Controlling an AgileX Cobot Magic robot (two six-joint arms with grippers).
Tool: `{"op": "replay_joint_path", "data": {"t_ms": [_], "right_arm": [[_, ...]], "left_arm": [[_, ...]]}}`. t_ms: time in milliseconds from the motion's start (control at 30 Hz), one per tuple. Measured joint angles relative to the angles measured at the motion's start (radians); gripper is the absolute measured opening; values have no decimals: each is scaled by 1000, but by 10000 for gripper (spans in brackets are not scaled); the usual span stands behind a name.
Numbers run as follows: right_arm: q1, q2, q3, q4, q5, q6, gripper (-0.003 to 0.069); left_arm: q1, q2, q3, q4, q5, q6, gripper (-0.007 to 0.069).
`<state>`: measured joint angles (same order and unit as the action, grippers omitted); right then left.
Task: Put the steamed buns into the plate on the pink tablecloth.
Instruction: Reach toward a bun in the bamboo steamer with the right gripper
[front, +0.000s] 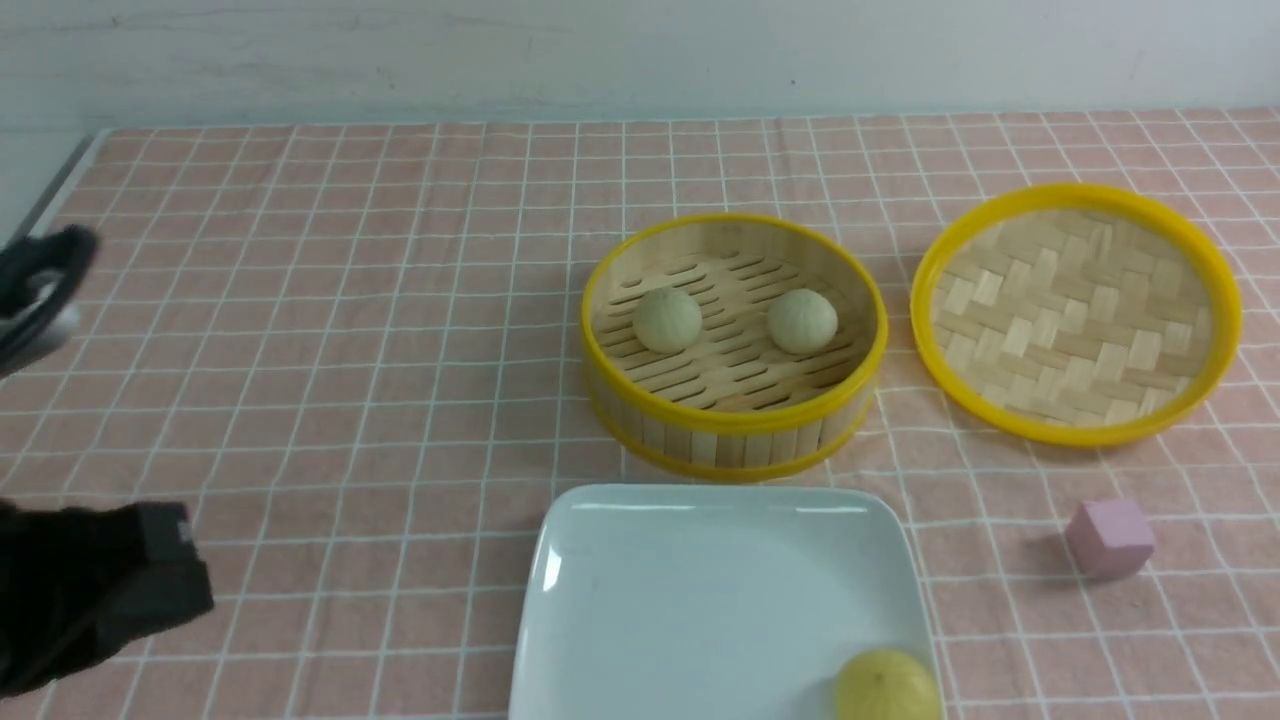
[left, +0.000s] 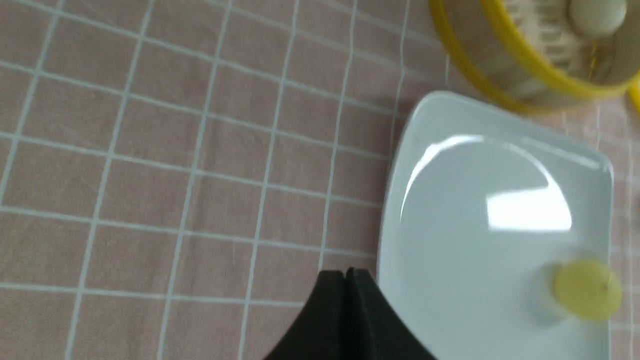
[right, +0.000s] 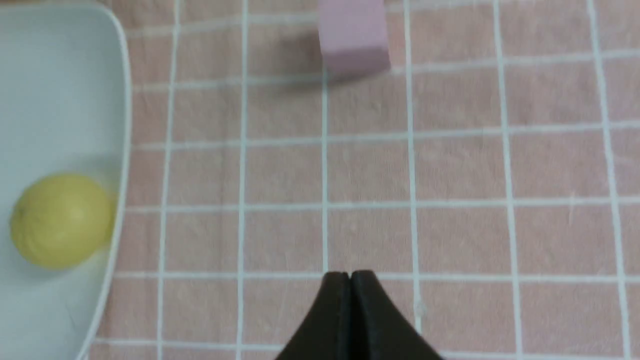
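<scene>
**Both grippers closed on nothing; buns lie in the steamer**

Nearest, the left gripper (left: 346, 274) is seen with its jaws pressed together and nothing between them. It is held over the pink tablecloth (front: 350, 350), well to the left of the plate (front: 700, 570). The right gripper (right: 350, 275) is likewise closed and holds nothing, over bare cloth to the plate's right.

The surface is covered by the cloth, salmon-pink with a thin white grid. The white square plate is laid at the near edge, and a lemon-coloured ball (front: 887, 685) is carried in its near right corner. A pink cube (front: 1110, 538) is set on the cloth to the right of the plate.

Just beyond the plate's far rim the bamboo steamer (front: 735, 425) is placed. The left bun (front: 667, 319) and the right bun (front: 802, 320) are kept apart on its slatted floor. The woven lid (front: 1075, 315) is laid on the cloth to the steamer's right.

Farthest, the cloth is bounded by a plain white wall (front: 640, 50).
</scene>
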<state>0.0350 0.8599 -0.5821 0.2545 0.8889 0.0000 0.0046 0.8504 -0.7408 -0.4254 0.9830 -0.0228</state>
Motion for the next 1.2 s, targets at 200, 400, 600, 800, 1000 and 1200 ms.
{"op": "replay_joint_path", "data": {"t_ms": [200,400,600,800,1000,1200], "right_arm": [[0,243,-110,259,71,-236,-3],[47,436,-238,567,136,-506,51],[204,627,-432,539,108,-516,124],[320,839,-710,323,13,-406,244],[336,1042,-949,160,-178,-328,409],[336,1173,-1029,70,-312,-313,435]], "left_arm": [[0,210,-59,-146,13,173,11],[0,330,-60,-223,-5,249,41],[0,375,-60,-227,-18,256,108],[0,377,-60,-228,-35,256,200],[0,377,-60,-251,-55,256,254],[0,377,-60,-258,-63,256,255]]}}
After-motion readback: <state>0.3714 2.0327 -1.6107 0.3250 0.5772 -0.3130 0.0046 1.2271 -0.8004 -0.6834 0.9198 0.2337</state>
